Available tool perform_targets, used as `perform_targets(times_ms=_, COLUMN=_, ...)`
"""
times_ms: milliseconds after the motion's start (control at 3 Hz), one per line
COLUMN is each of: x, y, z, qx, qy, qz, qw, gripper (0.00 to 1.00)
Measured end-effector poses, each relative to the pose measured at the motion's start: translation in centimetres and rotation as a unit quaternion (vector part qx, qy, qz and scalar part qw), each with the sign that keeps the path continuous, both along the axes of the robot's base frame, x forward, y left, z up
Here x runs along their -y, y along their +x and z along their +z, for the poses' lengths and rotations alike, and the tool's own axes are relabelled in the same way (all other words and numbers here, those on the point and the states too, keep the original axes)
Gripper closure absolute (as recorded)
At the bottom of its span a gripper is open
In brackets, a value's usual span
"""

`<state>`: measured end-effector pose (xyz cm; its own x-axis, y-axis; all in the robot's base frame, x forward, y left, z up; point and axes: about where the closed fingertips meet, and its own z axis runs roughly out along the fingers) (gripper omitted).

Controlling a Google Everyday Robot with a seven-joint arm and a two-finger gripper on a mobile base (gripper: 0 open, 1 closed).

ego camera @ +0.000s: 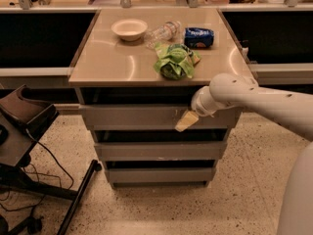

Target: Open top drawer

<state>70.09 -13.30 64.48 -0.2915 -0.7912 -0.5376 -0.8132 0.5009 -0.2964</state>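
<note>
The top drawer is the widest grey front, just under the tan tabletop, with pale scuff marks right of centre. A dark gap shows above it. My gripper, pale yellow at the tip, is on the end of the white arm that reaches in from the right. It lies against the drawer front at the scuffed spot, right of centre. Whether it grips an edge cannot be told.
Two narrower grey drawer fronts sit below, the middle one and the bottom one. On the tabletop are a white bowl, a clear bottle, a blue can and a green bag. A black stand with cables is on the floor at left.
</note>
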Motion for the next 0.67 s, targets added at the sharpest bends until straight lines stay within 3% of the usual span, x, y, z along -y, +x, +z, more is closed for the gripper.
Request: perform_targets(times_ms=667, x=-0.01, y=-0.01, z=0.04, qx=0.000, qy=0.000, qz=0.000, qw=1.0000, gripper=0.42)
